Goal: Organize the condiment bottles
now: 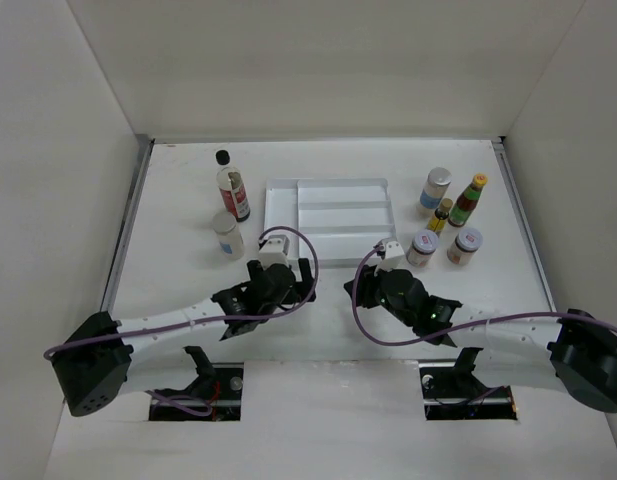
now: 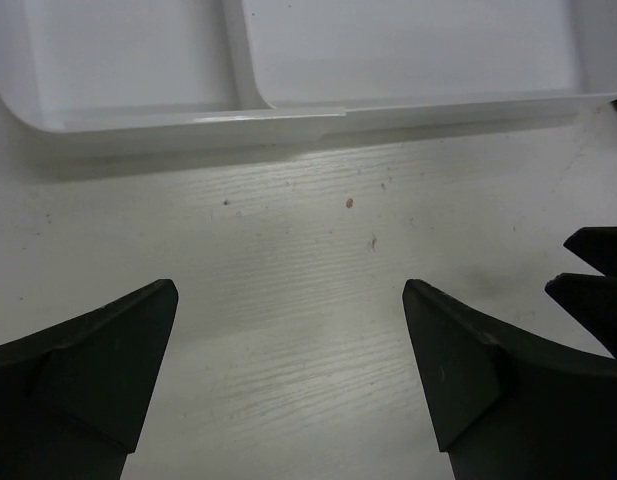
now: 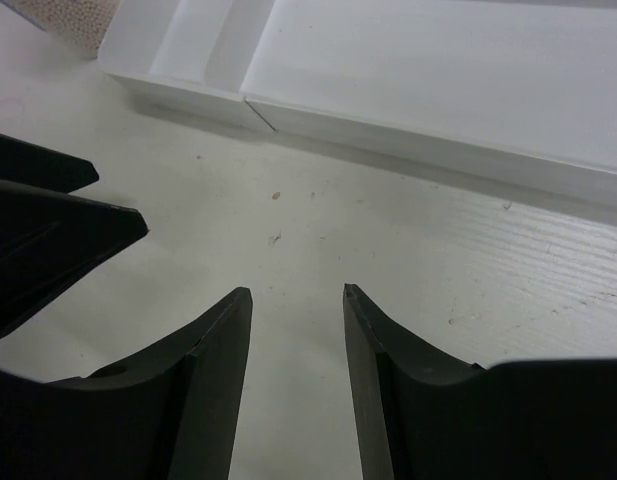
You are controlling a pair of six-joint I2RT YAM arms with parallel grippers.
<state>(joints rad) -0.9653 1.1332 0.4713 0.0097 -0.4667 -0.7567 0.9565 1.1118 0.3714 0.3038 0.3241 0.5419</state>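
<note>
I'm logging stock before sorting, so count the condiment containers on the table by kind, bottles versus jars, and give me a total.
Bottles: 3 (black-capped clear bottle, green sauce bottle, tiny yellow-capped bottle)
Jars: 4 (plain white jar, silver-lidded jar, white-lidded jar, red-labelled jar)
Total: 7
</note>
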